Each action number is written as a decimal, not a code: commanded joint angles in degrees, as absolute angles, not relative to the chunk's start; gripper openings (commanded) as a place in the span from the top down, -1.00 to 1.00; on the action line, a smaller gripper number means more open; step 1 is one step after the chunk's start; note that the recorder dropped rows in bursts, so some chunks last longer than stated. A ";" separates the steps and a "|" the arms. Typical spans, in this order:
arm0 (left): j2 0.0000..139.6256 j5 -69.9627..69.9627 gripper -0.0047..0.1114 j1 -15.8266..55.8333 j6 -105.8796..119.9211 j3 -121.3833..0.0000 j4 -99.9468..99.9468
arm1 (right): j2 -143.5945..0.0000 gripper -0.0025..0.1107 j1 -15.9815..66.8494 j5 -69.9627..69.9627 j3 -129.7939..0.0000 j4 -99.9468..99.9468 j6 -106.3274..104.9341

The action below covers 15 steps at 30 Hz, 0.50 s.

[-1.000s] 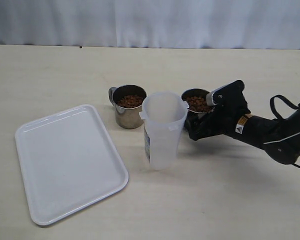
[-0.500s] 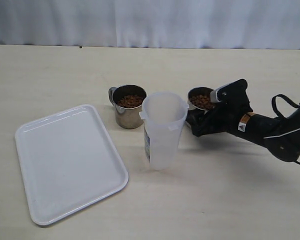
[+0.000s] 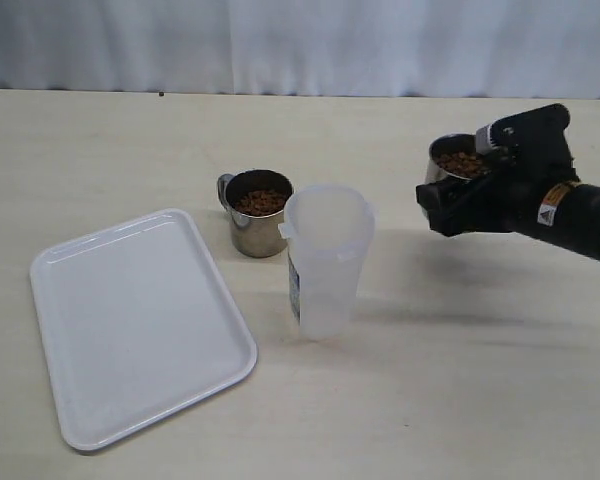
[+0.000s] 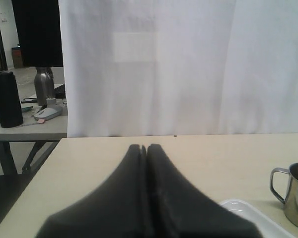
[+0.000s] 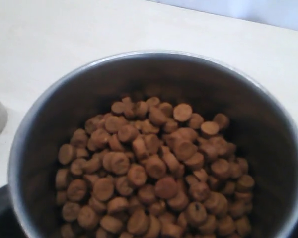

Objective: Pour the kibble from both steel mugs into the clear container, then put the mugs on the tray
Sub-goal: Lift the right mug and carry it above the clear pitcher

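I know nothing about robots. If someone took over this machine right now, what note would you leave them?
Left gripper: shut, holding nothing.
Right gripper: shut on the first steel mug, full of kibble, held in the air right of the clear container.
Second steel mug: also full, standing on the table beside the container.
Container: no kibble visible inside.
Tray: at the left, no mugs on it.
Done: one mug grasped. Left: pour both, then tray both.

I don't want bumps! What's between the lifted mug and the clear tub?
Nothing: in the exterior view, only bare table lies between the lifted mug and the clear tub.
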State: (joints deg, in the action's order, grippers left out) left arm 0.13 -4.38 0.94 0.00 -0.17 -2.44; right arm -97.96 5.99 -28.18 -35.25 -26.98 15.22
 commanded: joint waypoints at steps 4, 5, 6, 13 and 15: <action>0.00 -4.06 0.92 1.35 0.00 0.00 -2.30 | -86.76 0.87 6.16 -12.51 -35.94 -22.28 15.38; 0.00 -4.06 0.92 1.35 0.00 0.00 -2.30 | -86.33 0.87 6.60 -11.87 -35.94 -22.28 15.38; 0.00 -4.06 0.92 1.35 0.00 0.00 -2.30 | -85.85 0.87 7.23 -11.62 -35.94 -22.28 14.72; 0.00 -3.67 0.92 1.35 0.00 0.00 -2.30 | -85.23 0.87 11.47 -16.10 -35.94 -22.28 13.64; 0.00 -3.78 0.92 1.35 0.00 0.00 -2.30 | -85.23 0.87 11.35 -16.11 -35.51 -21.67 14.79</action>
